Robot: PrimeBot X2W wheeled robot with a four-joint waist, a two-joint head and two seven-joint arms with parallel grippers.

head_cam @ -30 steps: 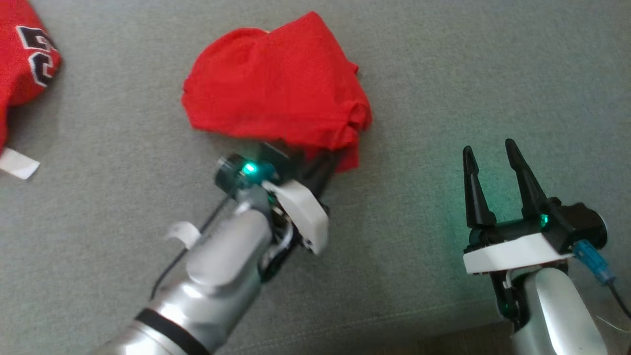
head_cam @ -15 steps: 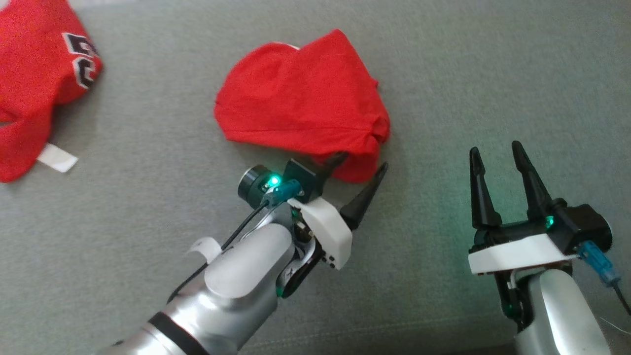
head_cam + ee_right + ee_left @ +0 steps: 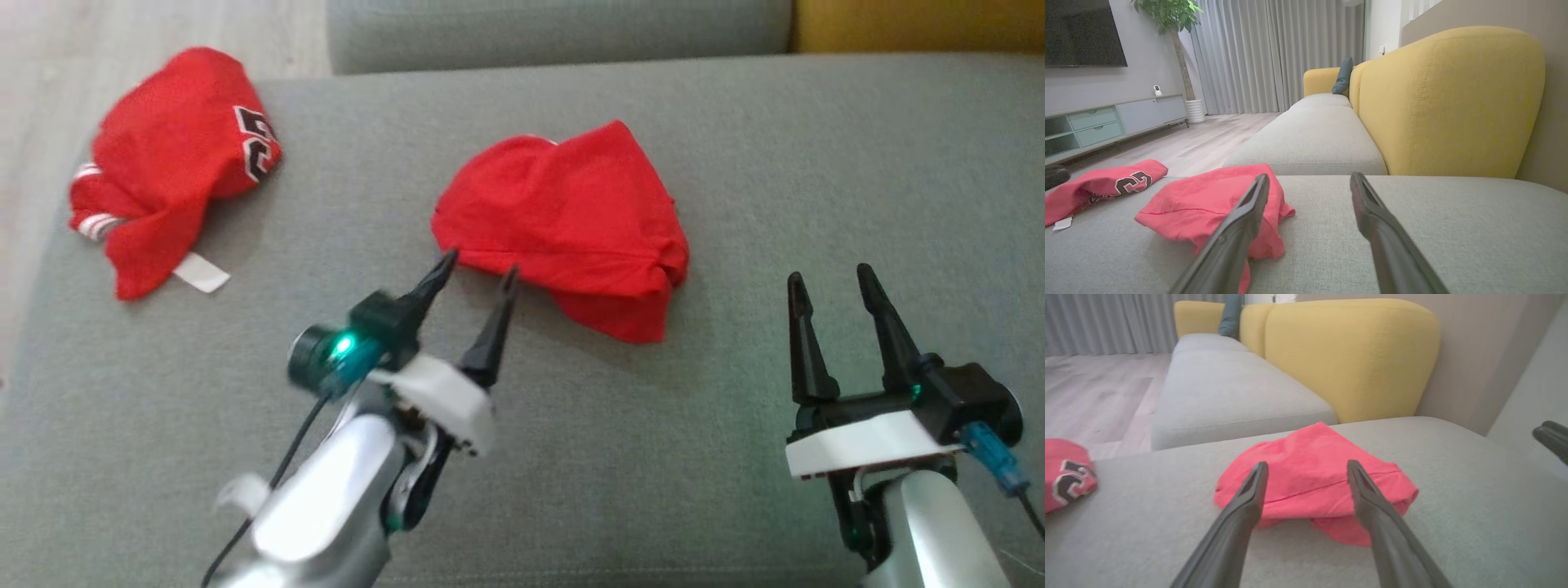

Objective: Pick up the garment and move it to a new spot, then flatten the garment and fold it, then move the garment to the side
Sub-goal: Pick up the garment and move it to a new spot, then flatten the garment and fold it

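Note:
The garment (image 3: 571, 229) is a plain red cloth lying crumpled in the middle of the grey sofa seat (image 3: 735, 147). My left gripper (image 3: 480, 263) is open, its tips just at the cloth's near-left edge, holding nothing. In the left wrist view the garment (image 3: 1310, 482) lies beyond the spread fingers of the left gripper (image 3: 1307, 464). My right gripper (image 3: 829, 276) stands open and apart to the right of the cloth. In the right wrist view the right gripper (image 3: 1309, 176) has the garment (image 3: 1208, 200) left of its fingers.
A second red jersey with a black number (image 3: 171, 155) lies at the seat's far-left corner, near the edge over the wooden floor (image 3: 41, 82). Another grey seat cushion (image 3: 555, 33) lies beyond. A yellow backrest (image 3: 1449, 102) rises along the right side.
My left gripper, shut on the garment's near edge a second ago, has opened, let it go and drawn back to the left. The head camera has shifted. The right gripper rose a little and shifted sideways.

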